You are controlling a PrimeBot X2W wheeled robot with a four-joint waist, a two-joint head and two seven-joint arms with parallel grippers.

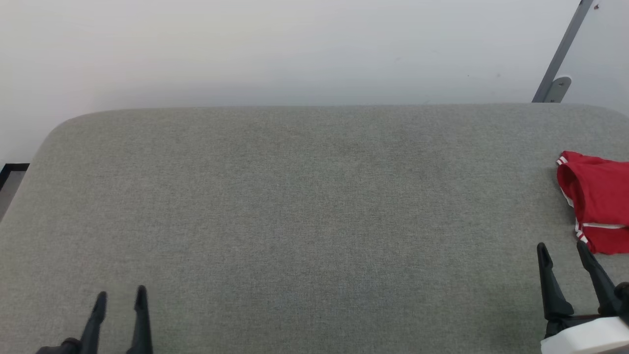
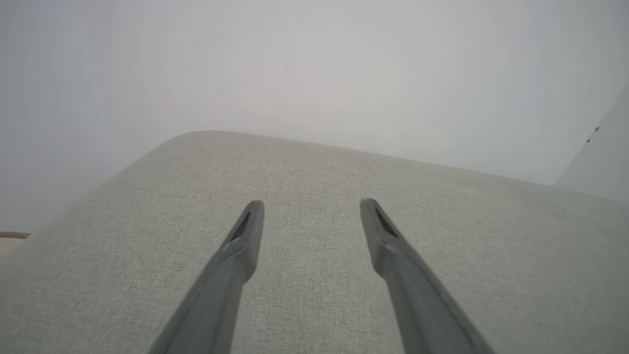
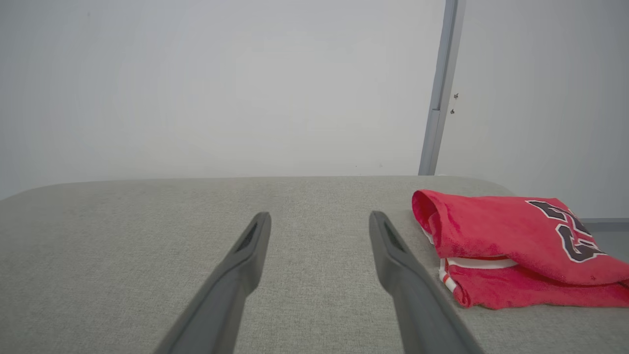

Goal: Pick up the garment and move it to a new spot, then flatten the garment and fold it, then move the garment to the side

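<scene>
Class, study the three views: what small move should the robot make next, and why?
Probably just draw the right tool back to rest: the garment already lies folded in layers at the table's right side, and this tool and the left tool are both open, empty and clear of the cloth.

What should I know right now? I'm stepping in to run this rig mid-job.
Left gripper: open, empty, over the near left of the grey table.
Right gripper: open, empty, at the near right, just short of the garment and not touching it.
Garment: a layered red bundle at the table's right side, lettering up, cut off by the head view's edge.
Done: it appears folded and set aside.
Left: probably nothing, but check the fold's neatness.
</scene>
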